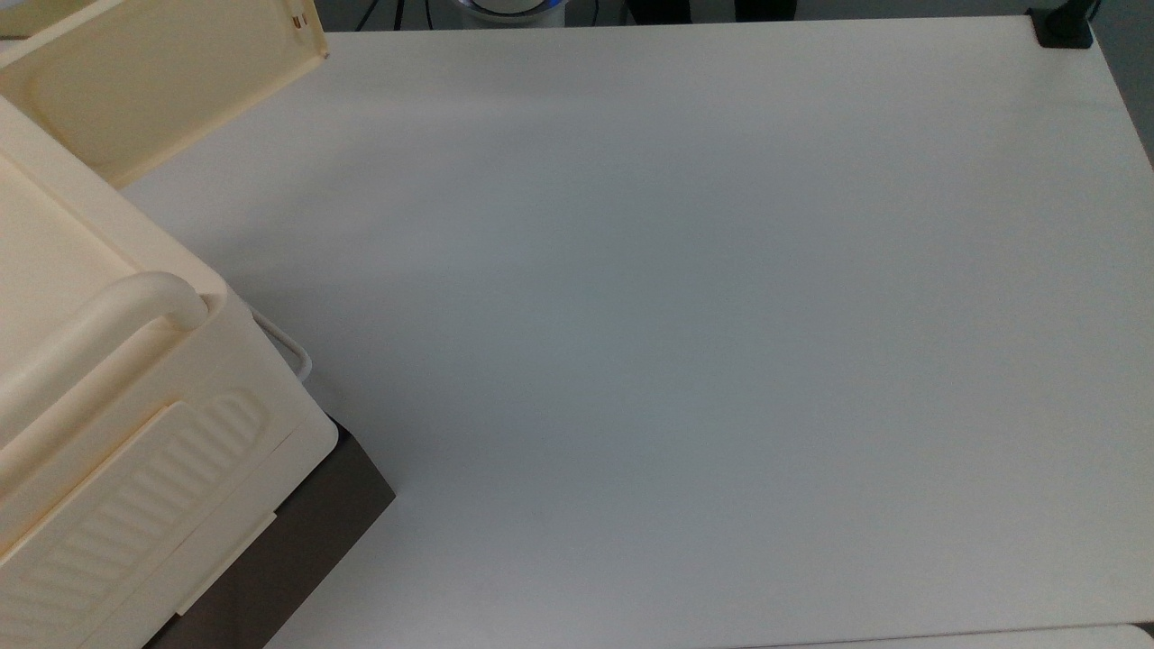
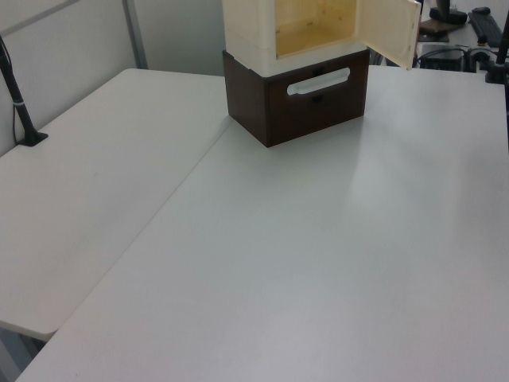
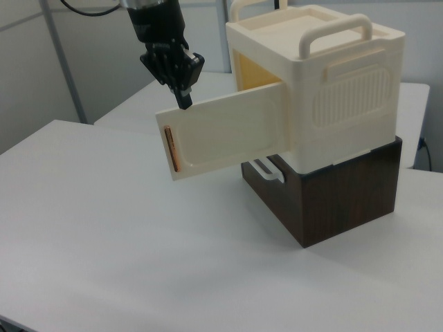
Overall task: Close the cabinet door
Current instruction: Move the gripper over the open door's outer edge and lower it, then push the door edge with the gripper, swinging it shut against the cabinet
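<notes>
The cream-yellow cabinet point(image 1: 117, 424) stands on a dark brown base point(image 1: 306, 532) at the top view's left edge. Its cabinet door point(image 1: 153, 81) is swung wide open, with small brown-red marks at its far corner. In the right view the cabinet door point(image 3: 228, 135) juts out toward the right view's left, a copper strip along its free edge. My black gripper point(image 3: 185, 102) hangs just in front of the door's upper free corner, fingers pointing down and shut with nothing between them. In the left view the cabinet point(image 2: 254, 24) shows its open inside, the cabinet door point(image 2: 390, 28) hanging to the right.
The brown base has a white drawer handle point(image 2: 318, 81). The white table point(image 1: 676, 315) spreads wide to the top view's right. A black clamp point(image 1: 1064, 27) sits at its far right corner. A black post point(image 2: 20, 103) stands on the side table at the left view's left.
</notes>
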